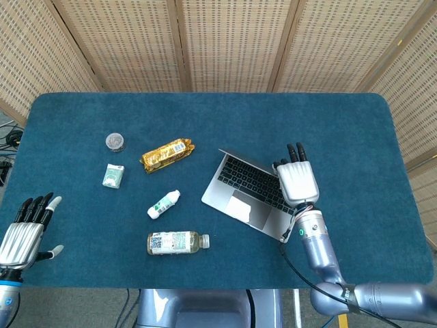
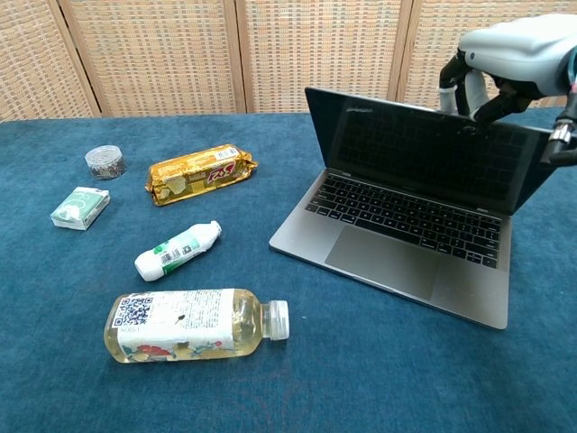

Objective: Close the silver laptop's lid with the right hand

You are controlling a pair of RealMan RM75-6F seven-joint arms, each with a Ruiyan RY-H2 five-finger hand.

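Observation:
The silver laptop (image 1: pixel 242 195) (image 2: pixel 406 239) sits right of the table's middle, its dark screen tilted forward over the keyboard. My right hand (image 1: pixel 296 179) (image 2: pixel 505 63) lies over the lid's top edge from behind, its fingers touching the lid; it holds nothing. My left hand (image 1: pixel 24 232) hangs at the table's front left corner, fingers spread and empty; the chest view does not show it.
Left of the laptop lie a gold snack pack (image 1: pixel 168 154) (image 2: pixel 200 174), a small white bottle (image 1: pixel 163 204) (image 2: pixel 178 250), a clear drink bottle (image 1: pixel 177 242) (image 2: pixel 194 324), a green-white carton (image 1: pixel 113 175) (image 2: pixel 80 207) and a small round jar (image 1: pixel 115 141) (image 2: pixel 105 161). Wicker screens stand behind the blue table (image 1: pixel 82 116).

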